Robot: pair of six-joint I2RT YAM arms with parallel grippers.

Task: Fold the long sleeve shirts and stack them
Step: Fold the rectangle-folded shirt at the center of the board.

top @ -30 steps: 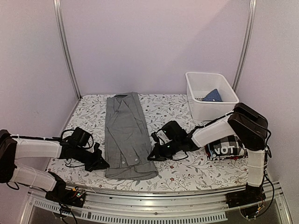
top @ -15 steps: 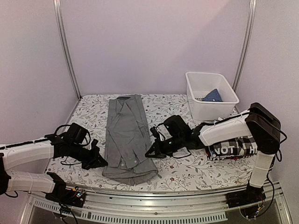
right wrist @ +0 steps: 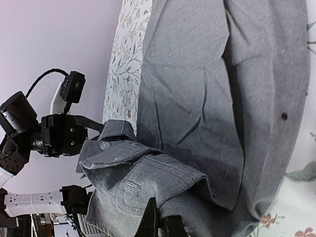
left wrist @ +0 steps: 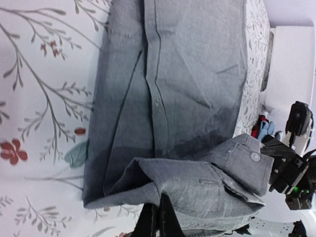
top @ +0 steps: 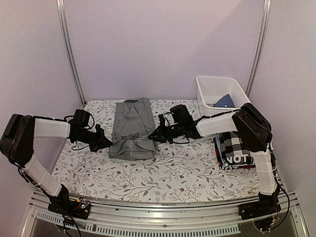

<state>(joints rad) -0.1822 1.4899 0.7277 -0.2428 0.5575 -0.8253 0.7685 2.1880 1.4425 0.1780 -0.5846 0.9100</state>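
Note:
The grey button-up shirt (top: pixel 131 123) lies lengthwise at the table's middle left, collar at the far end. Its near hem is raised and doubled back over the body. My left gripper (top: pixel 105 143) is shut on the hem's left corner (left wrist: pixel 197 190); in the left wrist view the gripper (left wrist: pixel 159 210) pinches the cloth fold. My right gripper (top: pixel 152 137) is shut on the hem's right corner, and in its own view the gripper (right wrist: pixel 160 215) bites the folded edge of the grey shirt (right wrist: pixel 197 79). Folded at the right lie a checked shirt (top: pixel 236 144) and a dark "NOT" shirt (top: pixel 241 159).
A white basket (top: pixel 205 94) stands at the back right with a blue cloth (top: pixel 224 101) inside. The flowered tablecloth (top: pixel 173 173) covers the table. Metal posts rise at both back corners, and the folded stack sits close under my right arm.
Both grippers have carried the grey shirt's near hem away from the front edge toward the collar, doubling the shirt over itself. Both arms now reach further back.

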